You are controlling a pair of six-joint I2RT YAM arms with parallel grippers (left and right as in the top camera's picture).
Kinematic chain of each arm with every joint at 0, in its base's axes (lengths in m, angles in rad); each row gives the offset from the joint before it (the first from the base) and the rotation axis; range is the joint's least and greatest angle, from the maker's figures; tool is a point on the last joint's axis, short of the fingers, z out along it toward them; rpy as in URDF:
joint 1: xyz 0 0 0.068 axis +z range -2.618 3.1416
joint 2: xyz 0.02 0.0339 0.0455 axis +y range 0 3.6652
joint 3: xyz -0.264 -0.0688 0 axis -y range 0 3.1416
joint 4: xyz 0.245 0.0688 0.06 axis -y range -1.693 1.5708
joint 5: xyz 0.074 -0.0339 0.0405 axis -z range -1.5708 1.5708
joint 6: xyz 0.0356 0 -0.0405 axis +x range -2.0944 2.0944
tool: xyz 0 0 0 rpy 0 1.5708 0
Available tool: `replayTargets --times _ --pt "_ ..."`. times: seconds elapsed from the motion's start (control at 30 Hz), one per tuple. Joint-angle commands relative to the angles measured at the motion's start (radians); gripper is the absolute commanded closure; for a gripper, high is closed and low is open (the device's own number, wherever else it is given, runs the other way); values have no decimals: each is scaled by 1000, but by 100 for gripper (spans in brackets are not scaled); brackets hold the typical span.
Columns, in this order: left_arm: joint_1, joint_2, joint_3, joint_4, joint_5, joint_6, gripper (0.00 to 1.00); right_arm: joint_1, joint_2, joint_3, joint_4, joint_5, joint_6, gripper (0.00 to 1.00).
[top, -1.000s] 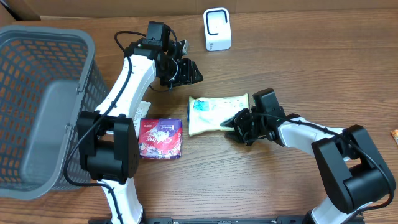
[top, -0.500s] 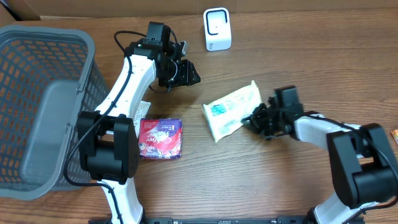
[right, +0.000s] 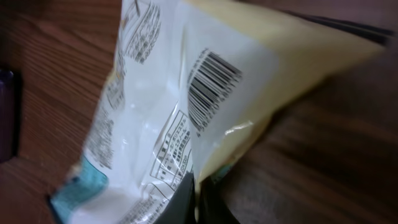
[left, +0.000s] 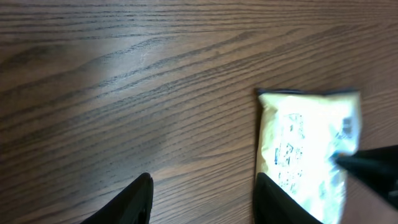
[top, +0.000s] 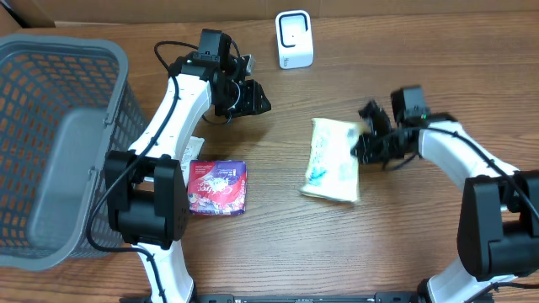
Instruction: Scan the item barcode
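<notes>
A white and pale-yellow snack packet hangs just over the wooden table, right of centre. My right gripper is shut on the packet's right edge. In the right wrist view the thin edge of the packet is pinched between the closed fingertips, and a black barcode faces the camera. The white scanner stands upright at the back centre. My left gripper hovers left of the packet, open, with nothing between its fingers. The packet shows at the right of the left wrist view.
A red snack packet lies flat beside the left arm's base. A large grey mesh basket fills the left side. A small white item peeks out under the left arm. Something orange sits at the far right edge.
The right gripper closed on the packet, carried it to the right and swung it from crosswise to lengthwise. The left arm has stayed put.
</notes>
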Motion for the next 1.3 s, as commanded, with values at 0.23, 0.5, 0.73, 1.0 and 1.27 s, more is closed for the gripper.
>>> replayTargets --times 0.23,0.5,0.73,1.0,1.27 --pt "-34 -2 21 34 -3 -4 55 3 -2 259 -160 133 -225 96" --pt "-48 -2 21 67 -3 -11 55 3 -1 262 -282 50 -223 96" --pt "-51 -2 21 72 -4 -11 54 3 -1 262 -296 75 -223 0" --pt "-55 -2 21 71 -3 -19 54 -59 6 234 -300 80 -250 0" --pt "-55 -2 21 69 -3 -25 54 -158 11 105 -274 -79 -316 0"
